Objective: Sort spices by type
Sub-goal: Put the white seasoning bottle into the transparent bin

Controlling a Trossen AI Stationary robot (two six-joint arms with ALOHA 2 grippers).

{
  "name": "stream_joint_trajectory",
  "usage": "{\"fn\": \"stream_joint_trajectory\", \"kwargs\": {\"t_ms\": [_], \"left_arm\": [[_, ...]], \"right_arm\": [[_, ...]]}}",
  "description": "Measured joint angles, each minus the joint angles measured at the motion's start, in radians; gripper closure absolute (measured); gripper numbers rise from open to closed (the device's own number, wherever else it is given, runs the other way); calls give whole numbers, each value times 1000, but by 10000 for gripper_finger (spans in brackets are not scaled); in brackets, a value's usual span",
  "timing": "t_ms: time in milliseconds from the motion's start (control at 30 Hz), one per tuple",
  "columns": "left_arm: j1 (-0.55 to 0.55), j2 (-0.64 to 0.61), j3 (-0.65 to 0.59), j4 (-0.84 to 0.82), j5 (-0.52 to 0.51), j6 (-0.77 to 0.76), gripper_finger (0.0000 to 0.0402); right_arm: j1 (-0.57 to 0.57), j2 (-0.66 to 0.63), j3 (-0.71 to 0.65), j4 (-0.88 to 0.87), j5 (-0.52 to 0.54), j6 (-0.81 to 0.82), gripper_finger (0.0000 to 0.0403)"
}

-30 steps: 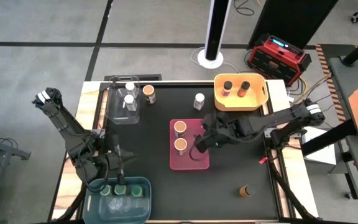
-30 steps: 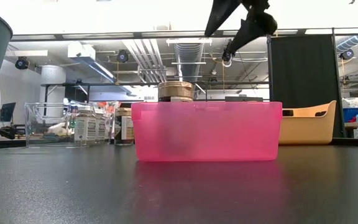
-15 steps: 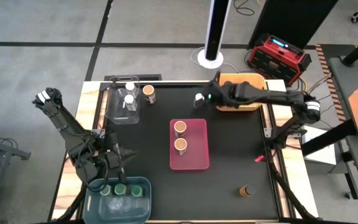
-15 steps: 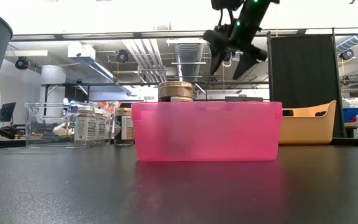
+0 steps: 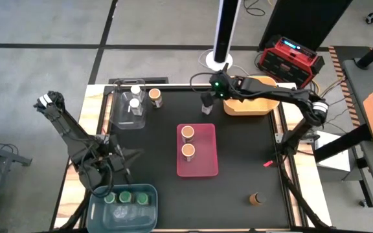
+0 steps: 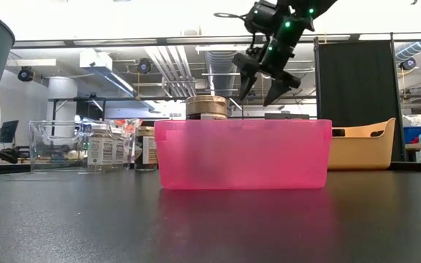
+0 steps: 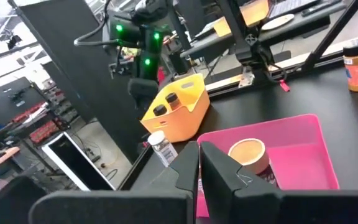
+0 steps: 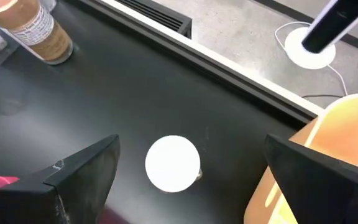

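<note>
Two orange-lidded jars (image 5: 187, 142) stand in the pink bin (image 5: 197, 169) at the middle of the black table (image 5: 251, 162) in the high view. At 12 o'clock from that bin the right gripper (image 5: 207, 103) hangs over a white-lidded jar (image 5: 207, 101), fingers spread wide, holding nothing. Beside it at 3 o'clock lies the yellow bin (image 5: 258, 105). At 10 o'clock the clear bin (image 5: 118, 116) holds two white-lidded jars, with another orange-lidded jar (image 5: 155, 98) just beside it. At 7 o'clock the blue bin (image 5: 123, 207) holds green-lidded jars; the left gripper (image 5: 123, 165) waits above it. One loose jar (image 5: 258, 198) stands at 5 o'clock.

Low view: the right gripper (image 6: 263, 86) hovers, spread, above the pink bin (image 6: 243, 155).

Left wrist view: the left fingers (image 7: 219, 174) are pressed together, empty.

Right wrist view: the white lid (image 8: 173, 163) lies between the wide-apart fingers (image 8: 86, 171), untouched.
</note>
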Motion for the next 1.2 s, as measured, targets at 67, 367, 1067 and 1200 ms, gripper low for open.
{"fn": "stream_joint_trajectory", "kwargs": {"t_ms": [67, 367, 1067, 1200], "left_arm": [[0, -4, 5, 1, 0, 7, 402], [0, -6, 16, 1, 0, 14, 402], [0, -5, 14, 1, 1, 10, 402], [0, -5, 14, 1, 2, 10, 402]], "right_arm": [[-3, 10, 0, -1, 0, -9, 14], [0, 92, 0, 24, -16, -106, 14], [19, 193, 0, 33, -10, -221, 14], [19, 193, 0, 30, -23, -229, 14]]}}
